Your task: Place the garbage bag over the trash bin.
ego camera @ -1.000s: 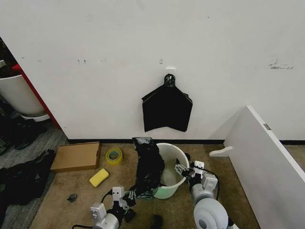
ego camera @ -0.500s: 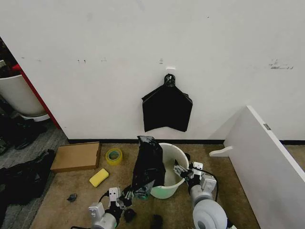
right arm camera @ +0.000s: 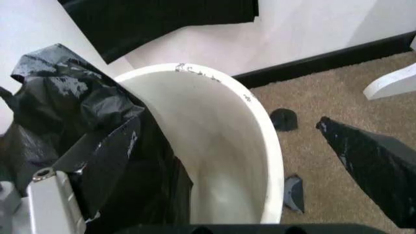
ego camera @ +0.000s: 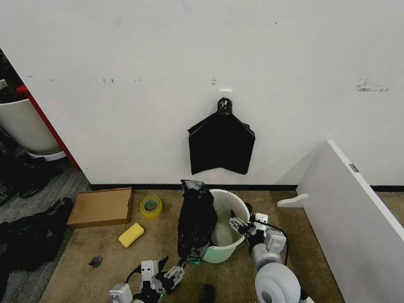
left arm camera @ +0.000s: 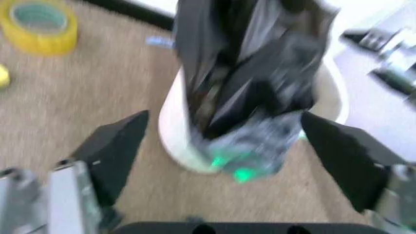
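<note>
Black garbage bag [ego camera: 197,218] draped over left side of trash bin [ego camera: 228,232] rim, hanging down outer wall, bunched upright above rim. Bin stands on carpet near wall, mouth mostly uncovered, interior visible. Left hand [ego camera: 165,278] raised above carpet just short of bag's lower end, fingers spread, holding nothing. Right hand [ego camera: 241,226] at bin's right rim, fingers spread either side of wall. Yellow tape roll [ego camera: 151,206] and cardboard box [ego camera: 101,207] left of bin.

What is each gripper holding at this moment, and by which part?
Nothing is held. The left gripper is open, short of the garbage bag draped over the trash bin rim. The right gripper is open, straddling the rim.
</note>
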Robot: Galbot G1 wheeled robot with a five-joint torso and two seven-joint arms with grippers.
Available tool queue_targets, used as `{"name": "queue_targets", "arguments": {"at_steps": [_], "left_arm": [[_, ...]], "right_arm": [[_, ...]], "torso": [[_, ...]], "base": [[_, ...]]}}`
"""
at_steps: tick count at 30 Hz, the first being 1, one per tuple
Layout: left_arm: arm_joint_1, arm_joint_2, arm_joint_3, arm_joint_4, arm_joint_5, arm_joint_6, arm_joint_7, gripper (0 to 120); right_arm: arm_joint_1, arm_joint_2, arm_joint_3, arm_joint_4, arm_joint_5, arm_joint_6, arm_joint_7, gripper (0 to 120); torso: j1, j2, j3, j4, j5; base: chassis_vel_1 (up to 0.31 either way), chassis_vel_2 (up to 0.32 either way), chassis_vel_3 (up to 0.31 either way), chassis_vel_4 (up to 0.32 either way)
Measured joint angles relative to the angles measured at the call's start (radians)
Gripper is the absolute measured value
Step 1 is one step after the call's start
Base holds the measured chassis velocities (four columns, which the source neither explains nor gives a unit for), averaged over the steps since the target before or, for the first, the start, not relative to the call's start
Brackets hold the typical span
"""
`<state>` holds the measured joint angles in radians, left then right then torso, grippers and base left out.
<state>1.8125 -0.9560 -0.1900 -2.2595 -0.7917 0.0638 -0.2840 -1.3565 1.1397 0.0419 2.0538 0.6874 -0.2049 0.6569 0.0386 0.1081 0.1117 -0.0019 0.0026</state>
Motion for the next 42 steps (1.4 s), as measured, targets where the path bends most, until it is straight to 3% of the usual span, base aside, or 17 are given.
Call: {"name": "queue_targets", "arguments": {"at_steps": [6,11,15,18,30,38,42], "left_arm": [[-0.106,-0.012,0.031,-0.078,-0.028,0.063,-0.097,100],[-0.25,-0.037,0.046,-0.058,-0.056,0.136,-0.182,100],[-0.317,-0.065,0.048,-0.038,-0.098,0.216,-0.258,97],[-0.393,-0.081,0.069,0.012,-0.155,0.277,-0.316,96],[-0.546,-0.137,0.131,0.152,-0.248,0.311,-0.355,96],[-0.682,-0.181,0.202,0.221,-0.317,0.451,-0.481,95],[-0.741,-0.199,0.205,0.256,-0.395,0.531,-0.603,94]], "right_arm": [[-0.012,-0.003,0.012,0.019,0.001,0.0,0.005,100],[-0.018,-0.009,0.015,0.028,0.002,-0.002,0.011,100],[0.004,-0.017,-0.004,0.019,0.016,-0.009,0.009,100],[0.001,-0.021,-0.005,0.019,0.02,-0.011,0.009,100],[-0.006,-0.018,-0.004,0.021,0.022,-0.016,0.021,100],[-0.004,-0.013,-0.003,0.021,0.023,-0.017,0.037,100],[-0.006,-0.012,0.005,0.015,0.026,-0.018,0.045,100]], "torso": [[0.0,0.0,0.0,0.0001,0.0001],[0.0,0.0,0.0,-0.0006,-0.0003],[0.0,0.0,0.0,0.0009,0.0004],[0.0,0.0,0.0,-0.0005,-0.0001],[0.0,0.0,0.0,0.0,0.0],[0.0,0.0,0.0,-0.0002,0.0001],[0.0,0.0,0.0,0.0001,0.0]], "base": [[0.0,0.0,0.0,0.0],[0.0,0.0,0.0,0.0],[0.0,0.0,0.0,0.0],[0.0,0.0,0.0,0.0],[0.0,0.0,0.0,0.0],[0.0,0.0,0.0,0.0],[0.0,0.0,0.0,0.0]]}}
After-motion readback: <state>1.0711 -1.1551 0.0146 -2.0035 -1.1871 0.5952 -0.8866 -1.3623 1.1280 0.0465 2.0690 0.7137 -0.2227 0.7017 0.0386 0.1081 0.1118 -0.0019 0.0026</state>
